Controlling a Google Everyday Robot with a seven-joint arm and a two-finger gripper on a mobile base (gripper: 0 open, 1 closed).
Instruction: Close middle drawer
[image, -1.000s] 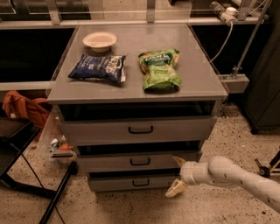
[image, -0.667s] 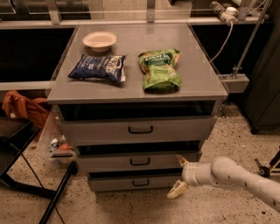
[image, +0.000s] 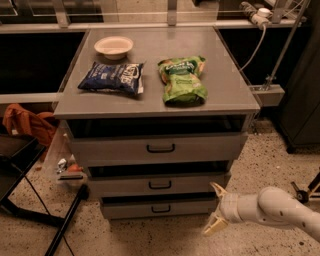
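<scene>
Grey metal cabinet (image: 230, 95) with three stacked drawers, on a speckled floor (image: 150, 237).

Middle drawer (image: 120, 186): second of the three, flat grey front with a small black bar handle (image: 160, 185) at centre. A dark gap shows above its front edge, below the top drawer (image: 115, 150). The bottom drawer (image: 125, 208) has a similar dark gap above it.

Gripper (image: 215, 210): low in the view, at the cabinet's lower right corner, on a white arm (image: 280, 210) entering from the right edge. Fingers (image: 218, 190) cream-coloured and spread wide, one up and one down, holding nothing. The upper finger lies just beside the right end of the middle and bottom drawer fronts; contact cannot be judged. The lower finger hangs over the floor, in front of the bottom drawer's right end.

On the cabinet top:
- shallow cream bowl (image: 113, 46) at back left
- dark blue snack bag (image: 111, 78) lying flat in front of it
- green snack bag (image: 182, 80) to the right, apart from the blue one

Orange cloth (image: 27, 124) at the left, beside the cabinet.
</scene>
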